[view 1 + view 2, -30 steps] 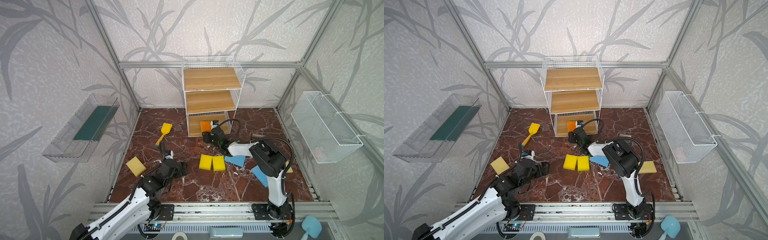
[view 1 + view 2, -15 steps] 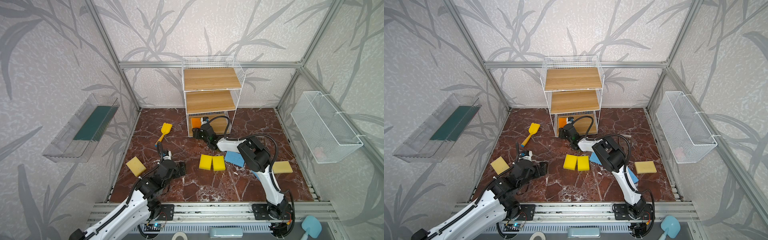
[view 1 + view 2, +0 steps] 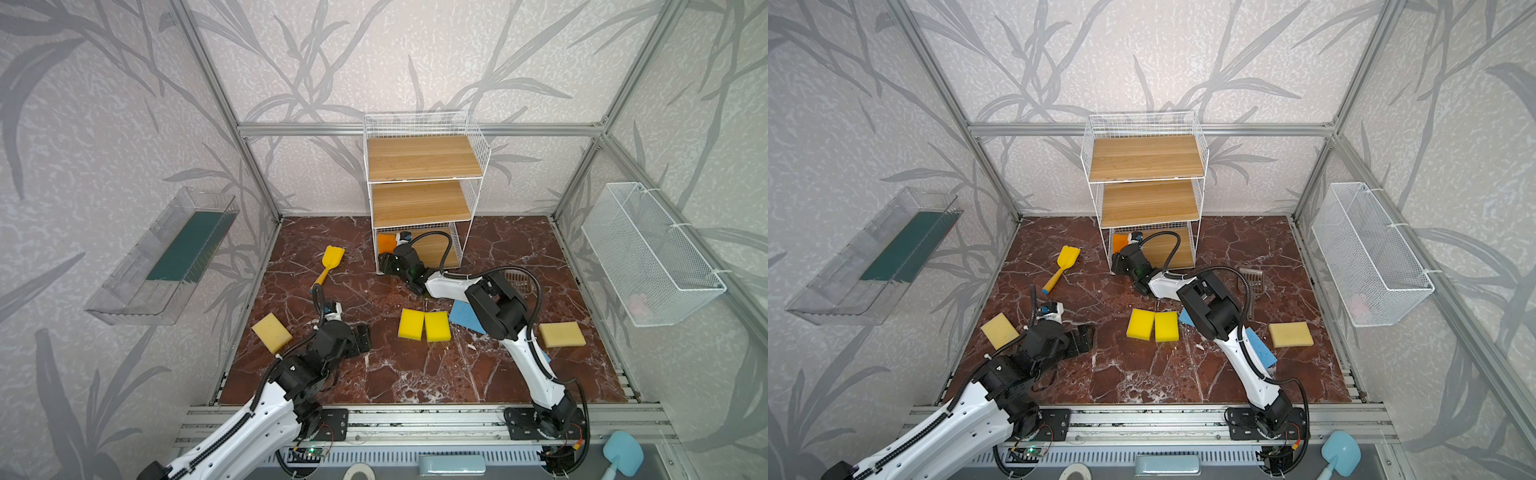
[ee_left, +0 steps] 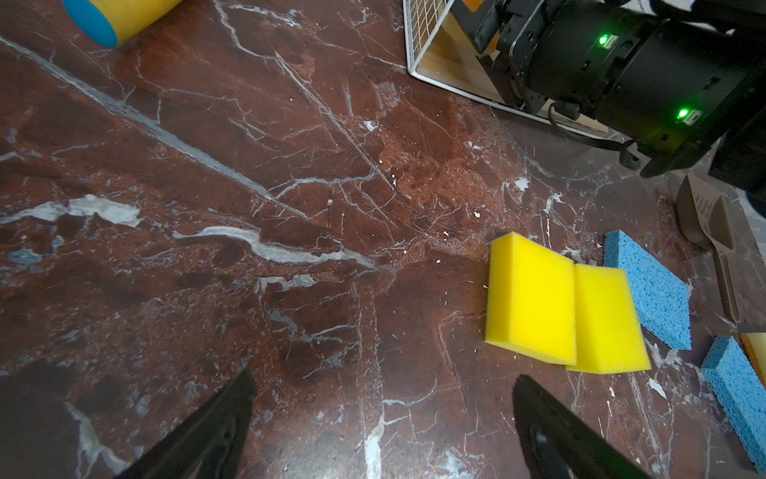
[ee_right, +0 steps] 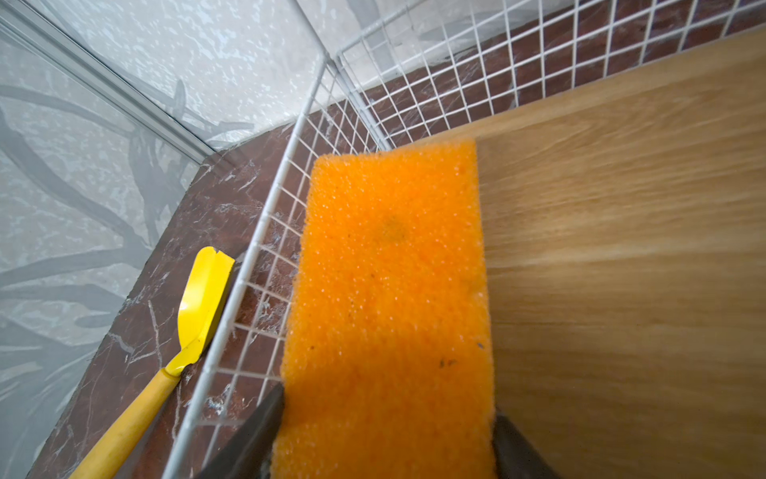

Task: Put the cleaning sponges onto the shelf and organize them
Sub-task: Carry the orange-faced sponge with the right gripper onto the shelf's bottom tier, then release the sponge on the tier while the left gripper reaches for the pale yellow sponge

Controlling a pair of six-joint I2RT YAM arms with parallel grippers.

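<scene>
Top views: I am logging the shelf [image 3: 419, 160] at the back of the floor, with the right gripper [image 3: 386, 262] reaching into its bottom tier, where an orange sponge [image 3: 385, 242] is lying at the left end. The left gripper [image 3: 362, 338] is hovering low over bare floor. Lying on the floor are two yellow sponges [image 3: 411, 324] touching side by side, two blue sponges [image 3: 1260, 347] partly under the right arm, and two beige-faced sponges [image 3: 562, 334] well apart. Left wrist view: its fingers [image 4: 232, 398] are standing wide apart, holding nothing. Right wrist view: the orange sponge [image 5: 389, 290] is resting on the board against the wire side, with fingers [image 5: 265, 423] touching both long edges. I cannot tell whether they are squeezing.
</scene>
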